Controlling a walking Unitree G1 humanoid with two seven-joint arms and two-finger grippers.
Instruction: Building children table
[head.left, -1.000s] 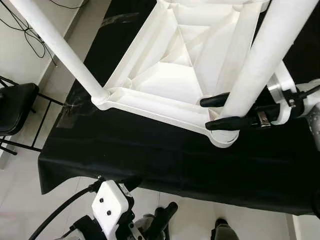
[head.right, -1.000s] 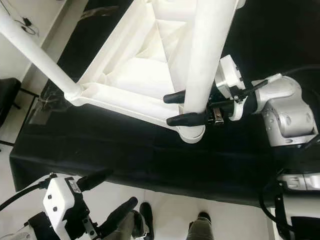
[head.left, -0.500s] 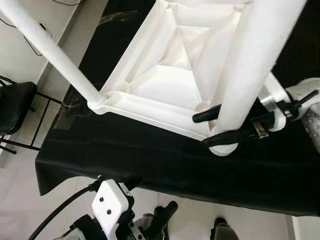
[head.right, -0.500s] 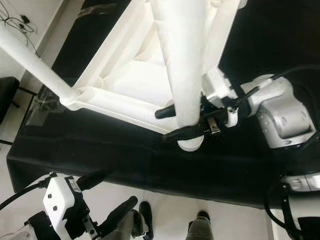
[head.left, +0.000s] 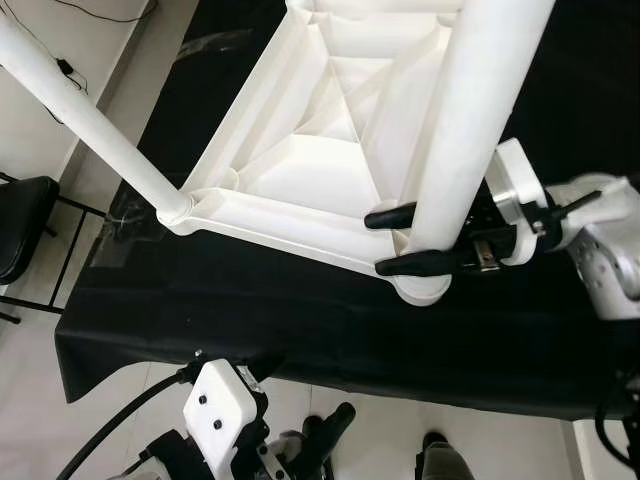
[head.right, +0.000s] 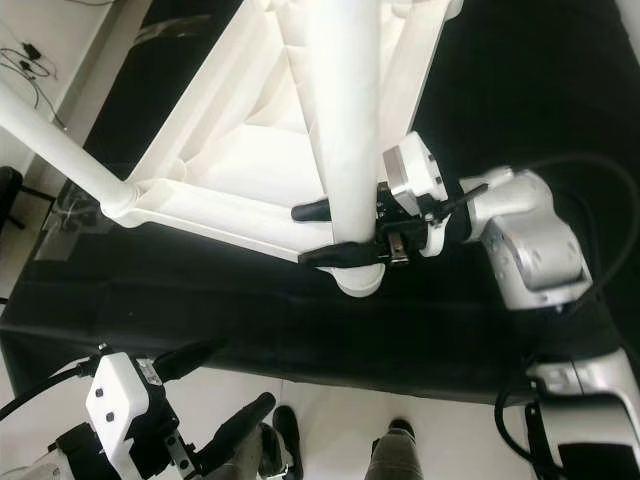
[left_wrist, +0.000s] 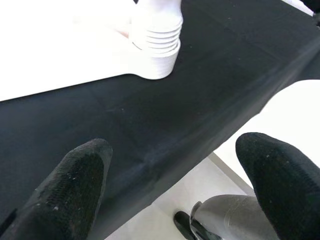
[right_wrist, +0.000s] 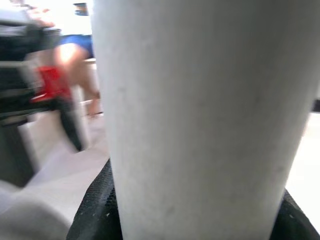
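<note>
Compared to a second ago the right gripper (head.left: 400, 240) and the white table leg (head.left: 470, 130) it's pinching have tilted a bit, though the camera shifted too. That leg stands in the corner socket of the upside-down tabletop (head.left: 300, 180) on the black cloth (head.left: 250, 320). Left gripper (left_wrist: 170, 195) hangs above the cloth's edge, fingers spread.

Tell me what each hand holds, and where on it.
Right hand grips the near table leg just above its socket. Left hand is open, holding nothing.
</note>
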